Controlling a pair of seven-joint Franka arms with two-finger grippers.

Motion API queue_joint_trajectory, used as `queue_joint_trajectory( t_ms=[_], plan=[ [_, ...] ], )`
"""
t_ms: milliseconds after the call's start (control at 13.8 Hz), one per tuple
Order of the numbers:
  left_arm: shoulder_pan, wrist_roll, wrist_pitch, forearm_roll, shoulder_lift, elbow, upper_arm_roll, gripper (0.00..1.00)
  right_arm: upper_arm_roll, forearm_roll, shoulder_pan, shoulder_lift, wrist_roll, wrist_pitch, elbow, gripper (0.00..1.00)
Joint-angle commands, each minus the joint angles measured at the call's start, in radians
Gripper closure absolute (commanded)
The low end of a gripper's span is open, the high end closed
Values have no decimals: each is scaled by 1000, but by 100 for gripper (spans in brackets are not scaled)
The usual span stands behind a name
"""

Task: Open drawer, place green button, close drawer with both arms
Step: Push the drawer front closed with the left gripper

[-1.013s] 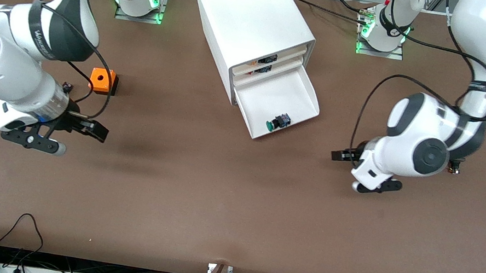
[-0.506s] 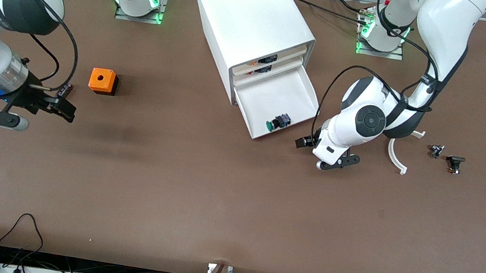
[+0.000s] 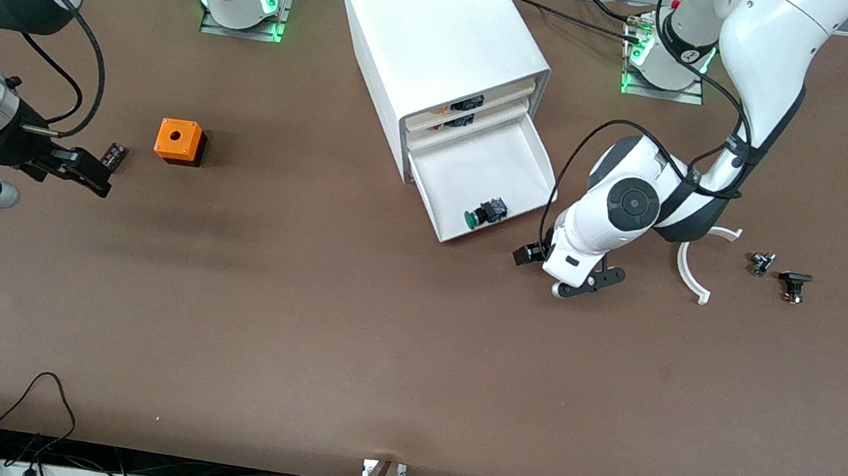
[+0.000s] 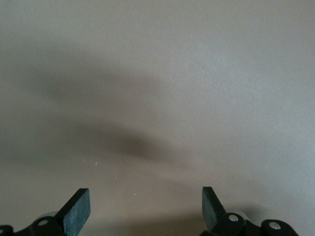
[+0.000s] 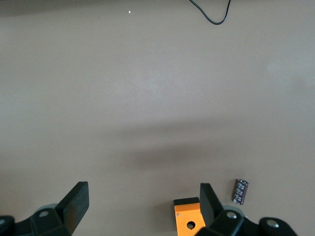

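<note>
Inside open drawer (image 3: 517, 170): button (image 3: 485, 212); body details indistinct.

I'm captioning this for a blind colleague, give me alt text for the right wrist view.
The open right gripper hangs over bare brown table, holding nothing. An orange box and a small dark cylinder lie beside it.

Brown table (image 3: 344, 358) w/ white cabinet (image 3: 436, 37), orange box (image 3: 179, 141), capacitor (image 3: 114, 155).
</note>
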Motion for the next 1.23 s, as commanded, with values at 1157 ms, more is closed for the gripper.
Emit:
queue_joint_trajectory(
  t_ms=[1157],
  plan=[
    [-127, -172, -3, 30, 25, -48, -43, 0, 168, 10, -153, -82, 7, -119, 12, 0]
  ],
)
